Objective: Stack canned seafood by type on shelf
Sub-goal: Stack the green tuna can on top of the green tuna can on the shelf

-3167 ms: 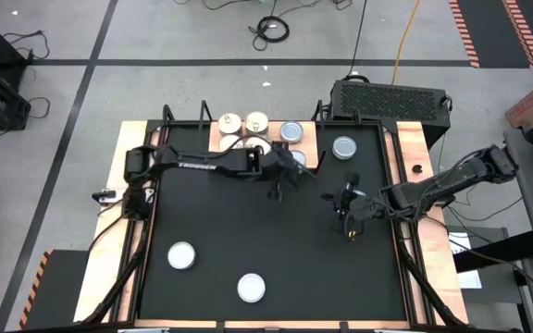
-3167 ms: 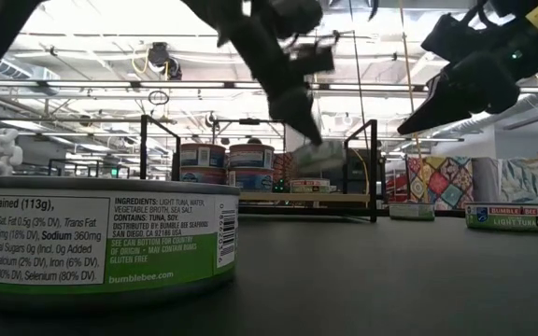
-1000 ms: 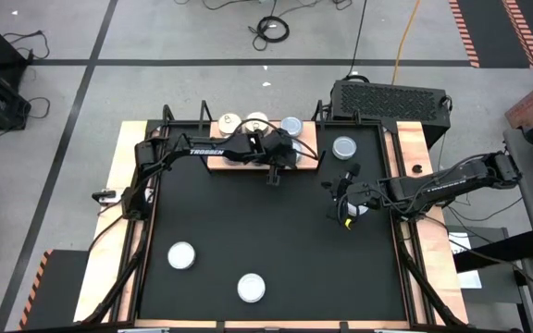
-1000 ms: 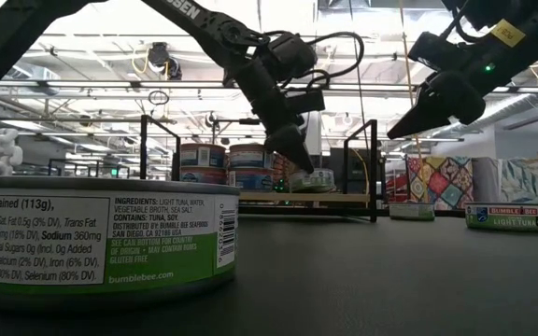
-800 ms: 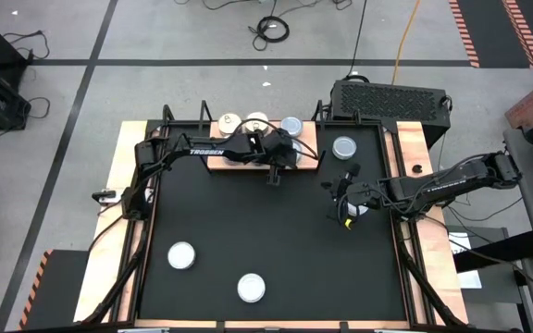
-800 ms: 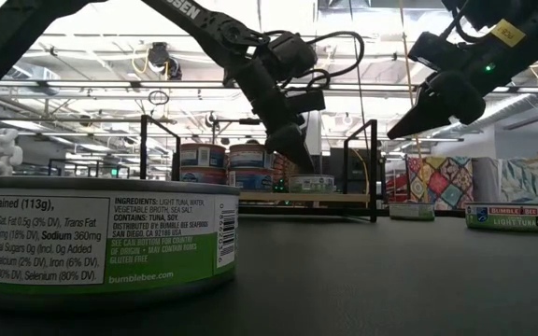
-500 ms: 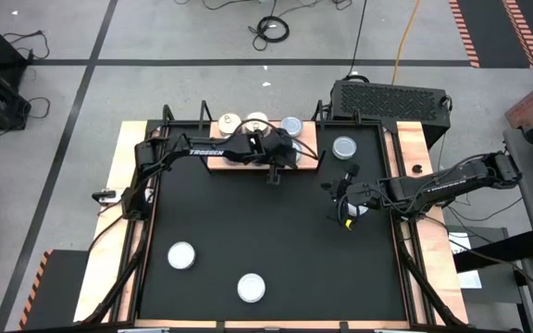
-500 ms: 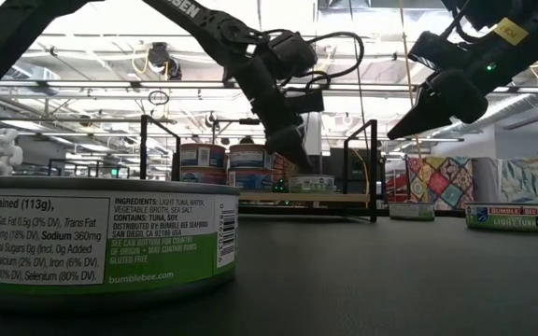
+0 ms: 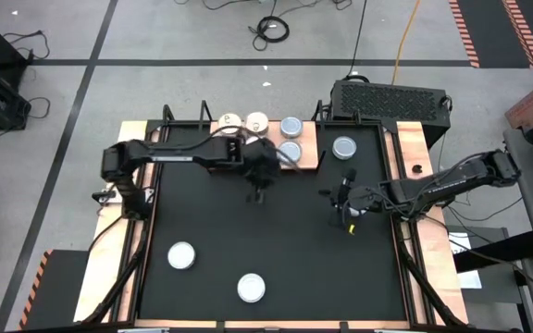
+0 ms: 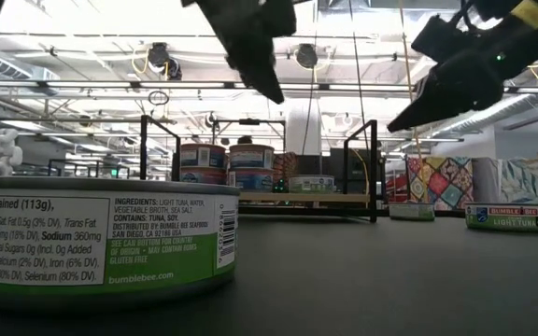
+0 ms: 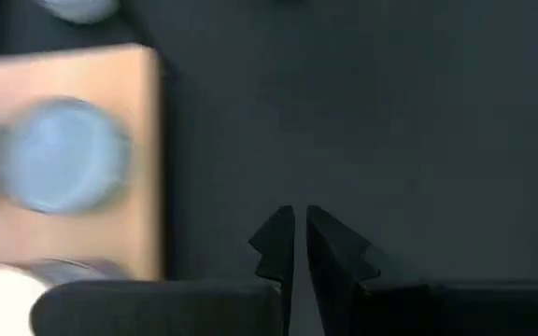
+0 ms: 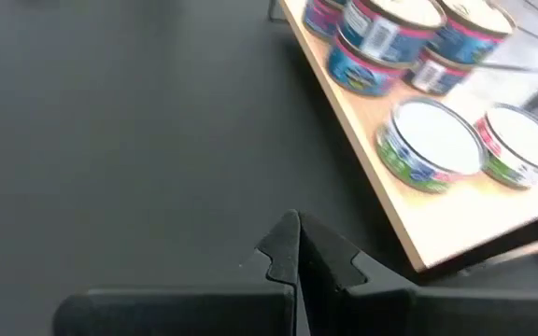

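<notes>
Starting at the left of the table: two white-top tuna tins (image 9: 181, 255) and (image 9: 251, 288) are sitting loose on the black tabletop (image 9: 202, 213), well apart from the shelf (image 9: 305, 159). They're not sorted yet, so I judge they're waiting their turn.

L gripper (image 9: 258, 192) is hovering over bare tabletop just in front of the shelf, carrying nothing. In the wrist cam its jaws are standing nearly together w/ only a sliver btwn them. To me that looks like clearing off the board, prob. so the next reach isn't bumping the tins already there.

On the shelf itself, four white-top stacks (image 9: 230, 121) and (image 9: 257, 121) are grouping at the left. Two silvery-blue-top tins (image 9: 291, 127) and (image 9: 290, 151) are lying side by side toward the right end, each flat on the wood. So the types are being kept apart, whites doubled up, blues not stacked yet.

Right of the shelf, another silvery-blue tin (image 9: 344, 147) is resting on the tabletop, near the board but off it.

R gripper (image 9: 346, 215) is hanging above the table's right side, jaws pressed together and empty. It's parking there, I think, to keep out of the L arm's way.
</notes>
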Robot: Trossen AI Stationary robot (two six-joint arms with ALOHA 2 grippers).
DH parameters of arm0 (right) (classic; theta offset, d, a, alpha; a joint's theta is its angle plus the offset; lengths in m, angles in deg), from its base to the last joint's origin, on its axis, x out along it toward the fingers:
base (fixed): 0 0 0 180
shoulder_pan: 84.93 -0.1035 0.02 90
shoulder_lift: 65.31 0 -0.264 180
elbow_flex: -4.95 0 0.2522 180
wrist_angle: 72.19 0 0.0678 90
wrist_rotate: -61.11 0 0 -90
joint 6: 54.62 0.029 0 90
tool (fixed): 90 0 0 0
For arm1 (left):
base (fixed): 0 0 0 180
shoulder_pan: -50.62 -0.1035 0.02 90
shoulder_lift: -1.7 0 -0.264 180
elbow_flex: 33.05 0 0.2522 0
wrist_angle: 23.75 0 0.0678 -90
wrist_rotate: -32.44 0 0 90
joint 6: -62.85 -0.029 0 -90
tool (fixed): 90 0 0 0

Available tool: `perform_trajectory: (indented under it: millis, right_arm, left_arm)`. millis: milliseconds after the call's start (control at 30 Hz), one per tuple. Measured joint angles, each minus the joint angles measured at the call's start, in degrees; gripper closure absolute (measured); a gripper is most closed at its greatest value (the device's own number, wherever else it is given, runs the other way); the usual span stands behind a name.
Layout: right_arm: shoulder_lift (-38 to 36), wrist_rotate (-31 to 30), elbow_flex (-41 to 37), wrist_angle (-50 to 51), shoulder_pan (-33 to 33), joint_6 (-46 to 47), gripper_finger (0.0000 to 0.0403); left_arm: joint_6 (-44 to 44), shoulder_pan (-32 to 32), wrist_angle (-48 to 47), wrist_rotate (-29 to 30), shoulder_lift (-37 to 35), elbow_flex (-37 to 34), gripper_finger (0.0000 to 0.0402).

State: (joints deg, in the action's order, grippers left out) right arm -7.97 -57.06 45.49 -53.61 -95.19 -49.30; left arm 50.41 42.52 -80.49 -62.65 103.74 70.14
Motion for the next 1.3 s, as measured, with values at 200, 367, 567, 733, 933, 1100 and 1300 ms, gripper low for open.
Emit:
perform_trajectory:
  millis: [200,367,567,733,933,1100,1300]
  right_arm:
    - [0.0,-0.2,0.0,-3.0,-3.8,-0.2,0.0403]
    - [0.0,-0.2,0.1,-7.9,-7.7,-0.4,0.0403]
    - [0.5,-0.3,3.4,-8.6,-12.6,0.3,0.0403]
    - [2.4,-0.3,4.7,-10.3,-15.2,2.6,0.0403]
    - [6.2,0.0,4.7,-14.6,-15.7,6.3,0.0403]
    - [9.8,0.5,4.7,-14.7,-15.7,9.2,0.0403]
    - [13.6,8.4,4.7,-15.7,-15.7,10.7,0.0403]
  left_arm:
    - [13.2,4.6,-7.2,-2.1,-5.0,-1.9,0.0365]
    - [24.4,13.8,-8.4,-2.6,-7.3,-5.2,0.0362]
    - [41.4,24.7,-11.0,4.0,-7.4,-7.6,0.0314]
    - [50.2,31.0,-11.8,8.6,-7.4,-8.6,0.0243]
    - [55.7,35.6,-21.2,9.4,-7.4,-8.5,0.018]
    - [62.2,38.5,-30.1,10.2,-8.2,-11.3,0.0172]
    - [69.2,39.3,-22.4,6.5,-18.1,-24.8,0.0171]
